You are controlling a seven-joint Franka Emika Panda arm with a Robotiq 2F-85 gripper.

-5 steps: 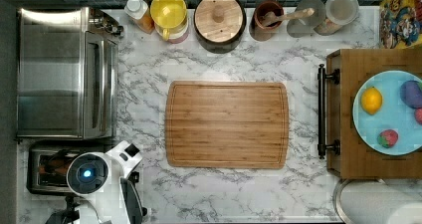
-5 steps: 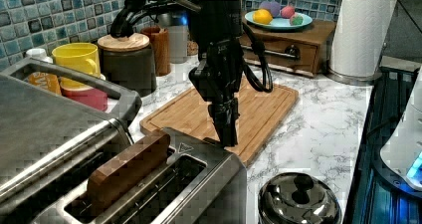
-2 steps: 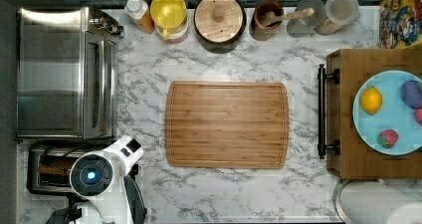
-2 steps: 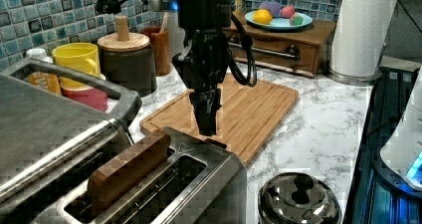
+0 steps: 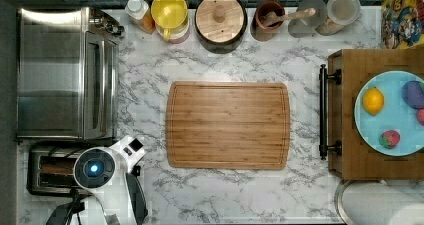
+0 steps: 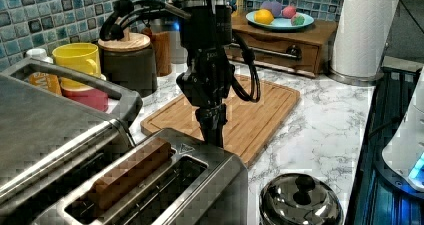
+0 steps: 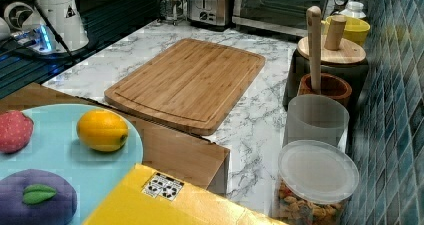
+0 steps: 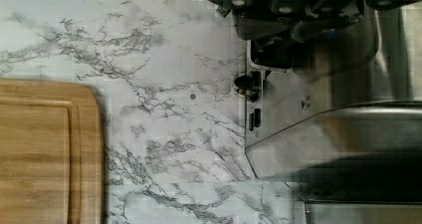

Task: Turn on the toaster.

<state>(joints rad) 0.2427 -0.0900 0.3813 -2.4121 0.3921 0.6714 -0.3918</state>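
The toaster (image 5: 50,170) is a small steel box at the top view's lower left, with a brown slice (image 6: 130,172) standing in one slot. My arm's wrist (image 5: 95,167) hangs over the end of it that faces the cutting board. In the left view my gripper (image 6: 214,141) points straight down just past that end (image 6: 220,157), fingers pressed together and holding nothing. The wrist view shows the toaster's end face (image 8: 298,109) with a small dark knob (image 8: 244,84) close under my fingers (image 8: 293,30). I cannot tell whether they touch the lever.
A large toaster oven (image 5: 65,72) stands right beside the toaster. A bamboo cutting board (image 5: 227,125) lies mid-counter. A round shiny kettle (image 6: 300,205) sits near the toaster's end. Jars line the back wall, and a wooden box (image 5: 350,135) carries a plate of fruit.
The arm has moved toward the toaster, leftward in the left view, and the gripper now hangs right at the toaster's end. The fingers stayed together.
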